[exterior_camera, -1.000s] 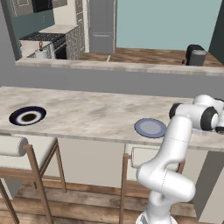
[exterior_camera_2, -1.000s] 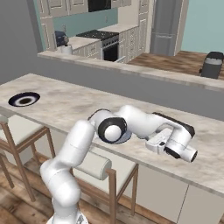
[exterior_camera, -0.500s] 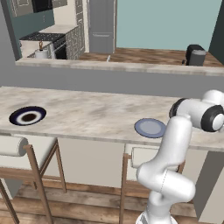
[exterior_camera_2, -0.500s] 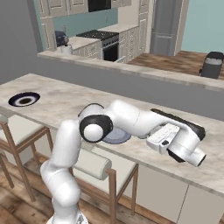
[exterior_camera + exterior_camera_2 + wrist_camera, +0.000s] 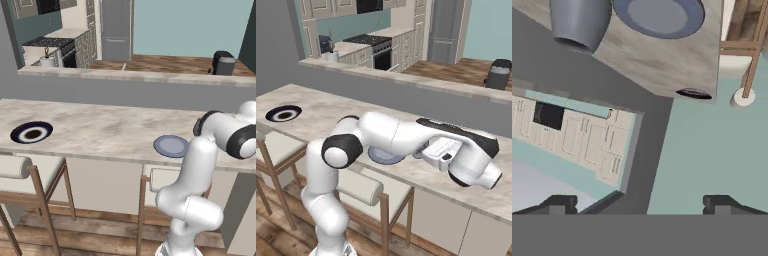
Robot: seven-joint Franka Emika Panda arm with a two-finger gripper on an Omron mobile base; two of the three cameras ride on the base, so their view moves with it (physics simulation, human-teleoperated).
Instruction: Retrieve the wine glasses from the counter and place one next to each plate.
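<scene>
A wine glass [image 5: 579, 20] is standing upright on the table [image 5: 662, 65], just beside the blue-grey plate [image 5: 659, 15]. In the hand view, which is rolled over, its bowl is hanging mouth-down from the top edge and its stem is cut off by the frame. The gripper [image 5: 639, 205] is standing wide apart with nothing between its fingertips [image 5: 559, 202], so the glass is resting free. Compared with one second ago, the hand in the right base view is now lying farther to the right, away from this plate, and in the left base view the elbow of the arm [image 5: 396, 137] is swinging further right. The table and the plates are keeping their places in both base views, so only the arm is moving, not the base. This probably means that the glass for this plate is already delivered and the arm is pulling back from it. The glass is now lying well apart from the gripper, at the far upper left corner of the hand view, off to one side of the line between the fingertips. The dark plate [image 5: 31, 133], far along the same table, is having no glass beside it, so this half of the task seems to be waiting. Where the second glass is standing cannot be told.
</scene>
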